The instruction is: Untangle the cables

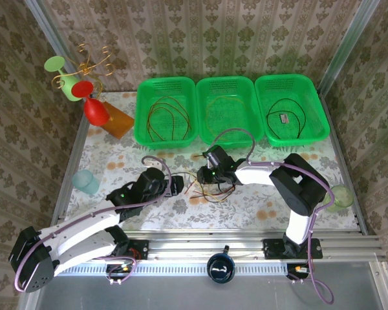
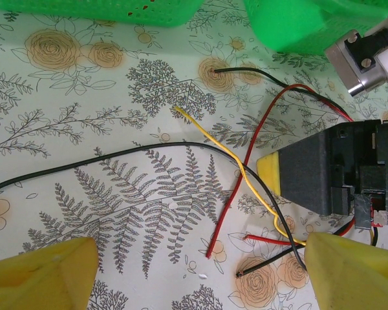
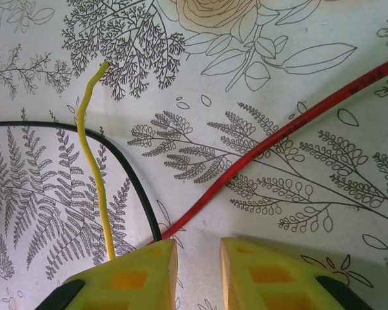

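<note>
A loose tangle of thin cables (image 1: 207,192) lies on the flowered cloth between my two grippers. In the left wrist view a yellow cable (image 2: 227,152), a black cable (image 2: 116,157) and a red cable (image 2: 244,177) cross one another, with several cut ends lying free. My left gripper (image 2: 197,258) hangs open and wide over these ends, holding nothing. My right gripper (image 3: 198,248) sits low on the cloth, its jaws a narrow gap apart and empty. The yellow cable (image 3: 90,168), black cable (image 3: 126,171) and red cable (image 3: 265,145) run under its left finger (image 3: 126,274).
Three green baskets stand in a row at the back: the left basket (image 1: 142,123) holds brown and red cables, the middle basket (image 1: 204,123) a yellow one, the right basket (image 1: 317,123) a black one. Cups and a stand (image 1: 84,71) fill the back left corner.
</note>
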